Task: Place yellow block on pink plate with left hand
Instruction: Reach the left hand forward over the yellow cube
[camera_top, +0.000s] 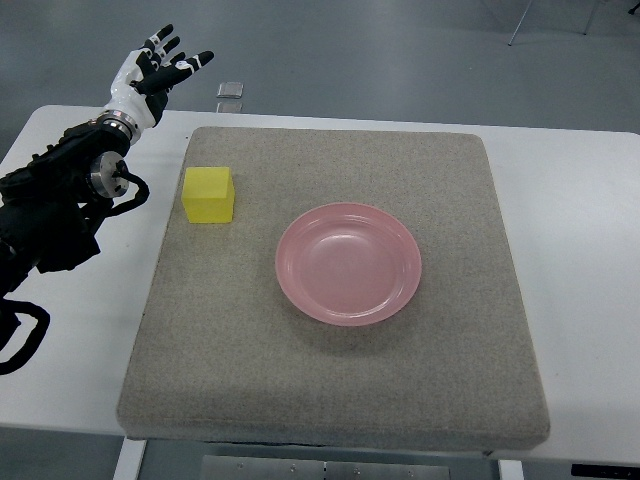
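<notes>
A yellow block (209, 194) sits on the grey mat (340, 380) near its left edge. To its right, about mid-mat, lies the pink plate (348, 262), with nothing on it. My left hand (158, 68) is raised over the table's far left corner, up and left of the block, fingers spread and holding nothing. Its black arm comes in from the left edge. No right arm shows in the picture.
The mat covers most of a white table (580, 220). A small grey square object (231, 90) lies on the floor beyond the table's far edge, just right of the hand. A metal leg shows at the top right.
</notes>
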